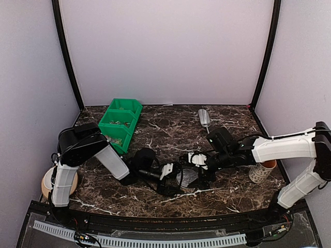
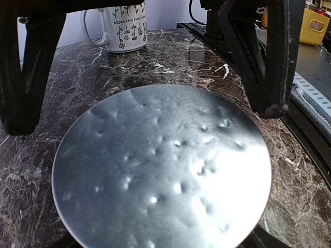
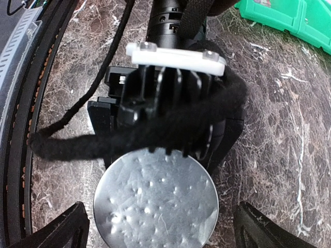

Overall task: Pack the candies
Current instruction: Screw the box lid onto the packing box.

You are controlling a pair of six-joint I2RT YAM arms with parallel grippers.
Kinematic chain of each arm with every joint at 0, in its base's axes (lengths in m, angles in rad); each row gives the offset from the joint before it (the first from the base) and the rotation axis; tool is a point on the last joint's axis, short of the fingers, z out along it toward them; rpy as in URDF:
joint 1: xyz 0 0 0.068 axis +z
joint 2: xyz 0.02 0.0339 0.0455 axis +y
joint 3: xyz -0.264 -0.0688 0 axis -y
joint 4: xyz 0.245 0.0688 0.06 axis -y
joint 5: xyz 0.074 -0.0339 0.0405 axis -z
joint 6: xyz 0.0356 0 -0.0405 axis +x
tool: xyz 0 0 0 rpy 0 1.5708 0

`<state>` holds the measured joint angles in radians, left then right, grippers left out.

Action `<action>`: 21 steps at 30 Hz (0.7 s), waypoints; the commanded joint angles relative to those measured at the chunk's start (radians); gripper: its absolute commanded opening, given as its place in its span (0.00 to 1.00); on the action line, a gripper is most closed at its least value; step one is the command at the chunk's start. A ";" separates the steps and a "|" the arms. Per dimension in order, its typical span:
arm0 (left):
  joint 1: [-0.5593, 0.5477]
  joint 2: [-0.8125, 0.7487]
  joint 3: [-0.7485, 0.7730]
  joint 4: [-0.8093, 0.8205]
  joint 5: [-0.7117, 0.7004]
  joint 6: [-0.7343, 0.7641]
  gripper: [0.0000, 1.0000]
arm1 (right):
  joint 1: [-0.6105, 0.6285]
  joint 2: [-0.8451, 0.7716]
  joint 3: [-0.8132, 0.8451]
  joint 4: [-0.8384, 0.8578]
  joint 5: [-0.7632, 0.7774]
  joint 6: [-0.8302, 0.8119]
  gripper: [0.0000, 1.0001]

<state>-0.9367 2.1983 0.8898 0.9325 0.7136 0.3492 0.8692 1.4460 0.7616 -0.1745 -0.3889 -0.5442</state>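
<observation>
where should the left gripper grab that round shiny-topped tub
Probably by its rim, fingers on opposite sides across the widest part, coming in low from the side. The round tub lies flat, its top bare of any handle, and the open left gripper straddles it.

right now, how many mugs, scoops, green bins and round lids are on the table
mug: 1
scoop: 1
green bin: 1
round lid: 1
total: 4
</observation>
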 commanded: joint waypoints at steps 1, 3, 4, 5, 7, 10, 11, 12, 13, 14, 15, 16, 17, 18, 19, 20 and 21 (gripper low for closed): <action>-0.024 0.067 -0.052 -0.308 -0.006 0.071 0.78 | -0.011 0.026 0.041 0.006 -0.062 -0.040 0.97; -0.024 0.067 -0.052 -0.308 -0.008 0.071 0.78 | -0.013 0.044 0.052 -0.001 -0.075 -0.044 0.97; -0.024 0.067 -0.052 -0.308 -0.009 0.070 0.79 | -0.015 0.054 0.056 -0.003 -0.082 -0.045 0.97; -0.024 0.066 -0.052 -0.307 -0.011 0.070 0.78 | -0.015 0.065 0.060 -0.007 -0.088 -0.045 0.98; -0.024 0.066 -0.053 -0.308 -0.011 0.070 0.78 | -0.015 0.083 0.067 -0.009 -0.095 -0.046 0.98; -0.024 0.067 -0.052 -0.309 -0.012 0.068 0.79 | -0.016 0.093 0.071 -0.003 -0.096 -0.042 0.99; -0.024 0.066 -0.053 -0.308 -0.012 0.068 0.78 | -0.018 0.092 0.069 0.002 -0.097 -0.040 0.99; -0.024 0.067 -0.052 -0.308 -0.014 0.068 0.79 | -0.019 0.090 0.068 0.004 -0.095 -0.039 0.99; -0.024 0.068 -0.051 -0.308 -0.015 0.068 0.78 | -0.020 0.089 0.068 0.006 -0.094 -0.035 1.00; -0.024 0.068 -0.048 -0.310 -0.016 0.065 0.79 | -0.023 0.087 0.067 0.007 -0.099 -0.033 1.00; -0.024 0.070 -0.047 -0.312 -0.018 0.065 0.78 | -0.025 0.084 0.066 0.011 -0.100 -0.031 0.99; -0.024 0.071 -0.045 -0.314 -0.019 0.064 0.78 | -0.026 0.082 0.064 0.014 -0.102 -0.028 0.99; -0.024 0.072 -0.043 -0.316 -0.021 0.062 0.78 | -0.027 0.081 0.063 0.017 -0.103 -0.024 0.98; -0.024 0.073 -0.042 -0.317 -0.024 0.061 0.78 | -0.029 0.079 0.061 0.022 -0.104 -0.023 0.97; -0.024 0.075 -0.042 -0.317 -0.025 0.061 0.78 | -0.029 0.080 0.060 0.024 -0.105 -0.018 0.96; -0.024 0.075 -0.041 -0.317 -0.028 0.061 0.78 | -0.029 0.081 0.059 0.023 -0.108 -0.015 0.95; -0.024 0.075 -0.040 -0.317 -0.030 0.058 0.78 | -0.031 0.083 0.059 0.023 -0.110 -0.014 0.94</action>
<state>-0.9367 2.1975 0.8997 0.9142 0.7227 0.3607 0.8482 1.5364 0.8074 -0.1795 -0.4747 -0.5709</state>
